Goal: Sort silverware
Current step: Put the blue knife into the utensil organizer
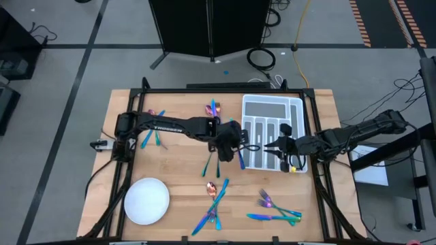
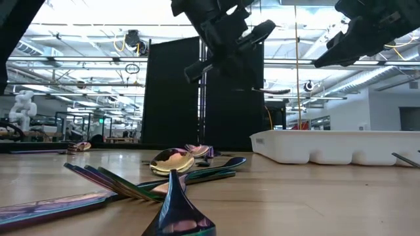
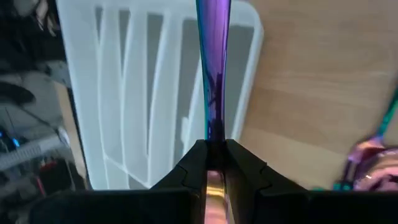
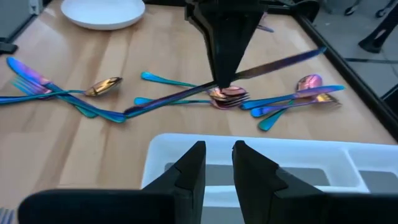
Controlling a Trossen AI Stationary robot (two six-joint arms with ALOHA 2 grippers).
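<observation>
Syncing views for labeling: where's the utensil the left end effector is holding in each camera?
High: utensil just left of the white tray.
Low: top centre, a bar slanting from the left end effector.
Left wrist: purple handle running up over the tray.
Right wrist: long diagonal bar, centre.
Shared landmark: white tray.

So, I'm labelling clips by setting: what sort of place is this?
Probably a robotics lab or workshop: a wooden table inside a large hall with ceiling lights, loose floor cables, and a white robot figure in the background.

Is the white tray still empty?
Apparently empty: the tray shows bare compartments from above. The left gripper holds a knife beside it.
</observation>
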